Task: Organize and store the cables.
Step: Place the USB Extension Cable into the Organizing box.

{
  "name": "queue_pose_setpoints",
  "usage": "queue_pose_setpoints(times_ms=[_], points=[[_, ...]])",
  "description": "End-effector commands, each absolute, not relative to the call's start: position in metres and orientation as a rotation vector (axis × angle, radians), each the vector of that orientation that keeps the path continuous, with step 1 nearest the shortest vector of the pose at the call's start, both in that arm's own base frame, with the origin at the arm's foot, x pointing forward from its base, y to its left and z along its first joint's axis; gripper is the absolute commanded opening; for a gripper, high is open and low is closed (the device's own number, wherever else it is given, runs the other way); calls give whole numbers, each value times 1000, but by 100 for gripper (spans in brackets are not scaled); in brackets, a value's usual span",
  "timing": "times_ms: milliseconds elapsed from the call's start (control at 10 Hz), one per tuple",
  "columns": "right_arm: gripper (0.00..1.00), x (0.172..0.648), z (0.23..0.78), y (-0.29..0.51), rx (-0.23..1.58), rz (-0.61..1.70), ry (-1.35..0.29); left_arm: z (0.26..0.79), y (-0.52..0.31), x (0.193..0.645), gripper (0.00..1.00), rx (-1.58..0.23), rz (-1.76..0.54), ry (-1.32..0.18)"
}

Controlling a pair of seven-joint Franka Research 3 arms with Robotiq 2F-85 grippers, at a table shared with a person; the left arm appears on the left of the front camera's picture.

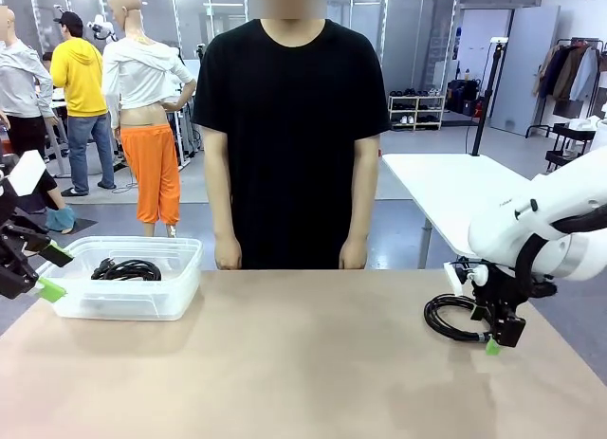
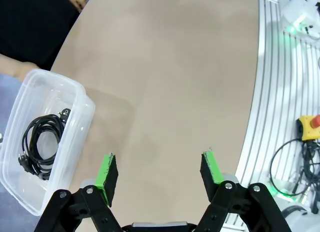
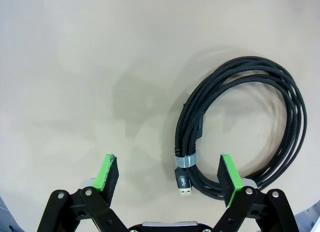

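One of the cables (image 1: 126, 268), a black coil, lies inside a clear plastic bin (image 1: 123, 301) at the table's left. In the left wrist view the same cable (image 2: 42, 144) sits in the bin (image 2: 80, 99). My left gripper (image 1: 54, 271) hovers open beside the bin's left end, its fingers empty (image 2: 159, 171). A second coiled cable (image 1: 453, 318) rests on the table at the right. My right gripper (image 1: 488, 342) stands open just above it. In the right wrist view this cable (image 3: 250, 81), bound by a grey tie (image 3: 186, 162) with a USB plug (image 3: 184, 186), lies partly between the open gripper's (image 3: 169, 177) fingers.
A person in a black shirt stands at the far side, both hands (image 1: 228, 254) hanging by the table's edge. The tan table (image 1: 285, 363) stretches bare between the bin and the right cable. Beyond the table's side a yellow box with a red button (image 2: 309, 128) lies among loose wires.
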State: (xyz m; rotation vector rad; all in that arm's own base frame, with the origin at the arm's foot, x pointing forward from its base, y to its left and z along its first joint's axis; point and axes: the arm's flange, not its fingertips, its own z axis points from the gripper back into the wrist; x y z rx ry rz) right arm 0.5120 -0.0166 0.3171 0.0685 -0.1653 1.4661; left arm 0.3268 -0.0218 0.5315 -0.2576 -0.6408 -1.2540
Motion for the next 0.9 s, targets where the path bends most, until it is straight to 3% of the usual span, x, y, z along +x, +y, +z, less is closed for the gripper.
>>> queue_pose_setpoints(times_ms=[0,200,300,400,500,600,800], points=[[100,526,307,-24,67,1524,-156,532,-23,327,85,-257,-1245,-640],[100,536,296,-29,88,1523,-128,532,-23,327,85,-257,-1245,-640],[91,540,294,-32,101,1512,-135,532,-23,327,85,-257,-1245,-640],[42,541,294,-33,120,1514,-145,532,-23,327,85,-257,-1245,-640],[31,542,294,-34,138,1516,-149,532,-23,327,85,-257,-1245,-640],[0,543,293,-35,138,1517,-134,532,-23,327,85,-257,-1245,-640],[0,546,295,-32,135,1514,-127,532,-23,327,85,-257,-1245,-640]])
